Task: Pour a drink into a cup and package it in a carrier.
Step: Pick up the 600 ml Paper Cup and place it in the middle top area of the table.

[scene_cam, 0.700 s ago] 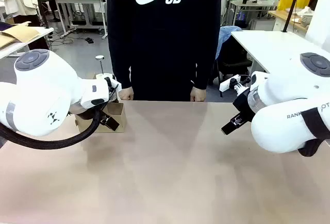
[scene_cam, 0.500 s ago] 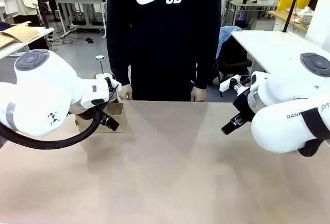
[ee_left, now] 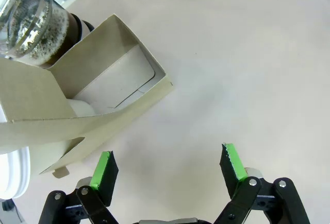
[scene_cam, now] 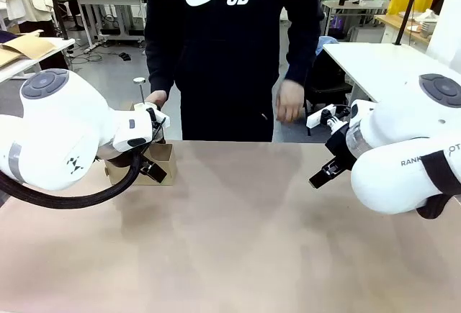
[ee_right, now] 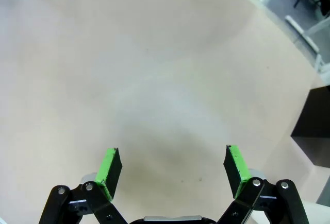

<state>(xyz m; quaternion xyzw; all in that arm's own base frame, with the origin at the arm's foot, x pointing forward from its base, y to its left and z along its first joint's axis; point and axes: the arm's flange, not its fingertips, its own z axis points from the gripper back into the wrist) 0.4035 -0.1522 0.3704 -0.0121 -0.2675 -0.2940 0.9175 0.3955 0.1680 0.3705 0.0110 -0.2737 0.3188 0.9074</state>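
The brown cardboard carrier (ee_left: pixel 62 110) lies on the table just left of my left gripper (ee_left: pixel 167 165), which is open with nothing between its green pads (ee_left: pixel 233 162). Behind the carrier stands a clear glass jug holding the dark drink (ee_left: pixel 33 26). In the front view the carrier (scene_cam: pixel 164 163) sits at the table's far left, partly hidden by my left arm. My right gripper (ee_right: pixel 172 165) is open over bare tabletop, and in the front view it (scene_cam: pixel 324 175) hangs at the right. The cup is out of view.
A person in a black top stands at the far edge, one hand (scene_cam: pixel 157 98) near a knobbed rod (scene_cam: pixel 140 81) behind my left arm, the other hand (scene_cam: pixel 290 102) raised. A black box (ee_right: pixel 315 123) stands at the right. A white round rim (ee_left: pixel 13 175) lies beside the carrier.
Both of the person's hands have lifted off the table's far edge, one going toward the knobbed rod, the other up to waist height. Neither arm has moved.
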